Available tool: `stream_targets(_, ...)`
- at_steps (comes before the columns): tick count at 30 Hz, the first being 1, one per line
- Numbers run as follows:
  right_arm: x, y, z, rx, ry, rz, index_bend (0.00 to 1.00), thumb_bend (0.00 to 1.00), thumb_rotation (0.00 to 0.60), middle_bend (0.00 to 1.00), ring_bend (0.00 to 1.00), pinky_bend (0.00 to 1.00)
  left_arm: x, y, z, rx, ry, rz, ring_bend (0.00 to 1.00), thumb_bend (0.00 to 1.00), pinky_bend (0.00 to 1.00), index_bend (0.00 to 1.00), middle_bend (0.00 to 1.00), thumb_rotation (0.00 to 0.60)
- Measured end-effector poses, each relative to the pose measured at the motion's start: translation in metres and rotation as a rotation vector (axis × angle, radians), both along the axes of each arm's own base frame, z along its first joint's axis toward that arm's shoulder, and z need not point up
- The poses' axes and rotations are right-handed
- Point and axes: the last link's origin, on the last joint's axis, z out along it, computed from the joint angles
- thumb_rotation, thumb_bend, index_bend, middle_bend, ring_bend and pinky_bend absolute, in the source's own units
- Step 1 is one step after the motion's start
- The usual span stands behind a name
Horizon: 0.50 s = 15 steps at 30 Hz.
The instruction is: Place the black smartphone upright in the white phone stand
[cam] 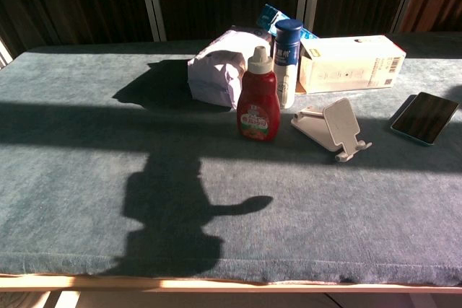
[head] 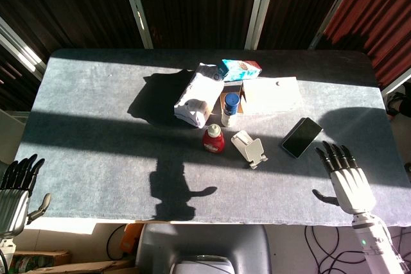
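Note:
The black smartphone (head: 302, 137) (cam: 425, 117) lies flat on the table, right of centre, screen up. Just left of it stands the white phone stand (head: 249, 148) (cam: 333, 126), its cradle holding nothing. My right hand (head: 347, 176) hovers over the table's front right part, just in front of the phone, fingers spread and holding nothing. My left hand (head: 16, 187) hangs off the table's front left corner, fingers extended, holding nothing. Neither hand shows in the chest view.
A red ketchup bottle (head: 214, 138) (cam: 258, 102), a blue-capped white bottle (head: 230, 108) (cam: 286, 61), a white tissue pack (head: 199, 95) (cam: 219, 70), a white box (head: 271, 95) (cam: 351, 63) and a teal carton (head: 239, 68) cluster behind the stand on the grey table (head: 96, 126).

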Motion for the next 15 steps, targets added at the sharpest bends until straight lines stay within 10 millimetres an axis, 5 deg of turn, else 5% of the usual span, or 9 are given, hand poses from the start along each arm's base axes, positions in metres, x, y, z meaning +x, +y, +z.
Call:
stream_targets(8,-0.004,-0.006,0.000,0.015,0.011,-0.015,0.00,0.30,0.600,0.00,0.00,0.00,0.000,0.001,0.000,-0.001,-0.007,-0.004,0.00,0.37,0.04,0.00,0.00,0.600)
stream_targets(15,-0.009,-0.047,-0.004,0.088,0.073,-0.017,0.00,0.30,0.600,0.00,0.00,0.00,0.000,0.005,-0.001,-0.004,-0.011,0.000,0.00,0.37,0.04,0.00,0.00,0.600)
